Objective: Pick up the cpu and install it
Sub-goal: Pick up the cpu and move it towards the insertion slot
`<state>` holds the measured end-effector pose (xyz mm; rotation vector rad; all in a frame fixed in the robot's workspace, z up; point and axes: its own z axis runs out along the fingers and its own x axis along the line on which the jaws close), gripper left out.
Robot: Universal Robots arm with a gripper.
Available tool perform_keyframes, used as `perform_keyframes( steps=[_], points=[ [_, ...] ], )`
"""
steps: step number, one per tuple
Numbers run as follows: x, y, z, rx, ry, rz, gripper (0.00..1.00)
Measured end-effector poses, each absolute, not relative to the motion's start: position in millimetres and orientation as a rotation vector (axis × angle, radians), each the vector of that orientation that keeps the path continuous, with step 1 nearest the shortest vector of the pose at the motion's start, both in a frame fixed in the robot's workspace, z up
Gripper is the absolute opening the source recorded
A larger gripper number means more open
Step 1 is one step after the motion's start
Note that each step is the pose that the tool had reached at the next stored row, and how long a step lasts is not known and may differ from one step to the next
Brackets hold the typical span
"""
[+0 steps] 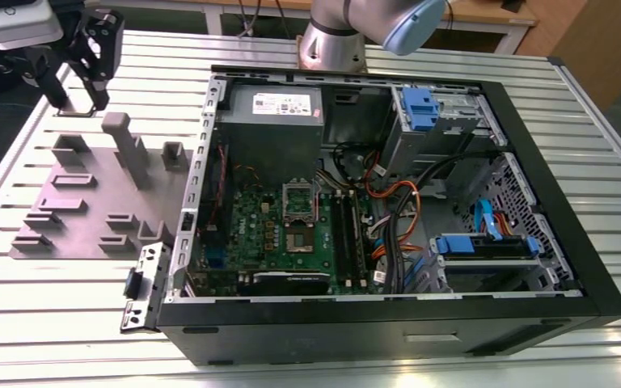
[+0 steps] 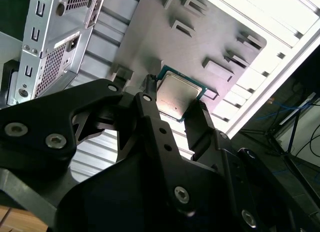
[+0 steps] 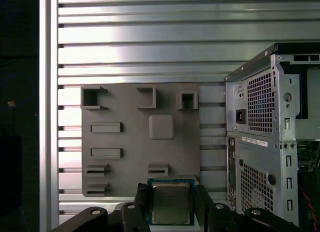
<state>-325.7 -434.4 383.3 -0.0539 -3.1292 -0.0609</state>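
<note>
A: First wrist view. The cpu [image 3: 171, 203] sits between the two black fingers [image 3: 142, 204] of the gripper [image 3: 171, 191], with its metal lid facing the camera and a thin green rim around it. The jaws are closed against two opposite edges of the chip.

B: Agreed. The second wrist view shows the same: the chip is tilted, the pads are on its sides, and nothing touches the lid face. Location?

A: Over the grey fixture plate [image 3: 130, 142], near one edge of it. It looks lifted clear rather than seated in a pocket. In the exterior view the gripper hangs at the exterior view's left, above the slatted table [image 1: 52, 299]. It is outside the open computer case [image 1: 397, 319] and well apart from the motherboard [image 1: 256, 226] and its socket frame [image 1: 300, 198].

B: Handling notes?

A: Judgement only. The chip should be light, thin and rigid, with no flex expected. The lid is probably smooth, so an off-centre edge grip could let it slip or twist. The underside contacts are likely delicate. The edges are the right place to hold it, and the flat faces are best left alone.

B: Alignment?

A: The chip appears roughly square to the pads in the first wrist view. Its underside is hidden.

B: Socket open?

A: It looks open, with the load plate raised.
</note>
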Motion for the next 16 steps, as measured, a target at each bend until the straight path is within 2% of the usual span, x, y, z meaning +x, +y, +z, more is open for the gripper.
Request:
perform_keyframes(
  steps=[16],
  points=[
    [-319.4,-434.4,383.3,-0.054,-3.129,-0.061,0.47]
  ],
)
